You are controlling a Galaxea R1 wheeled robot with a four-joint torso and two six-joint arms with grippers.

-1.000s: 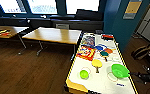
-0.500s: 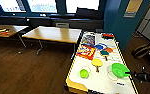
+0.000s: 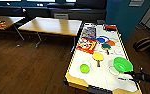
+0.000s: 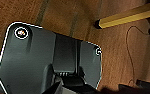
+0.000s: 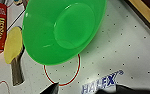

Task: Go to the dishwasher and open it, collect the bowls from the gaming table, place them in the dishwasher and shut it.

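Bowls first: from the head camera, the wide green bowl (image 3: 123,64) rests on the gaming table (image 3: 101,77), not yet held by the open right gripper (image 3: 131,74); the small lime bowl (image 3: 84,68) sits near the table's front edge. Left wrist view: wooden floor (image 4: 111,55); whether that gripper is open or closed I cannot tell. Right wrist view: the bowl (image 5: 63,30) hangs steeply over a yellow paddle (image 5: 13,47); such a thin rim hold could slip.
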